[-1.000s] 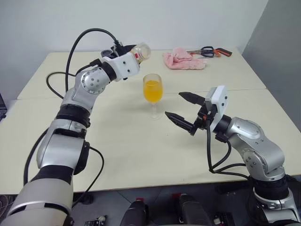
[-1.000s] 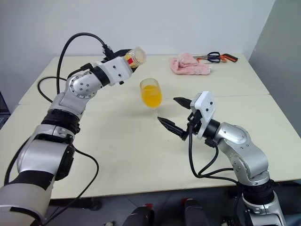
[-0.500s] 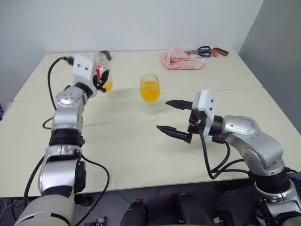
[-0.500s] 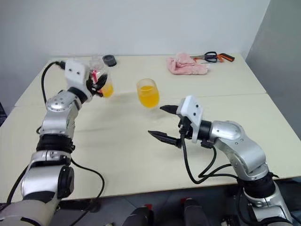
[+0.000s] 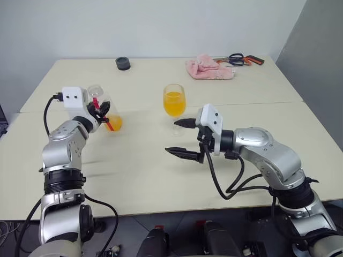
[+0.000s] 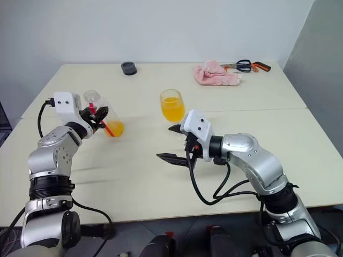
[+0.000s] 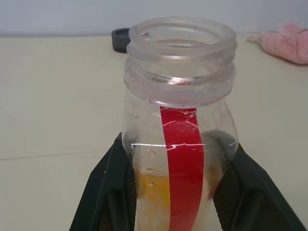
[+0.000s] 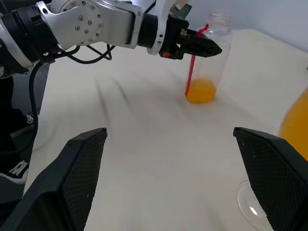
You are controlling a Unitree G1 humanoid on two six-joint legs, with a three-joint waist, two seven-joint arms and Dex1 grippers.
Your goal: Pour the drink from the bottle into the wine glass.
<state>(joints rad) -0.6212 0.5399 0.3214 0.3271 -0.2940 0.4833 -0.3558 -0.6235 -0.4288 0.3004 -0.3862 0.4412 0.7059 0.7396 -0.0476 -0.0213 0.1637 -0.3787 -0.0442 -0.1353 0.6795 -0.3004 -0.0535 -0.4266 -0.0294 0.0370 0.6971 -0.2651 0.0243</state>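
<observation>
From the head views, the glass [image 5: 174, 103] stands mid-bench, its bowl about half full of drink [image 5: 173, 105]; pouring looks done, and the step in hand is setting the bottle [image 5: 107, 115] down, well to the glass's left. The left end effector [image 5: 99, 111] is clamped on the bottle, and the right end effector [image 5: 180, 138] gapes empty just in front of the glass. In the left wrist view, the uncapped bottle [image 7: 180, 134] sits upright between the fingers [image 7: 107, 192], a little drink at its base. In the right wrist view, its base seems at the bench [image 8: 144, 159]. Next: release it without tipping.
</observation>
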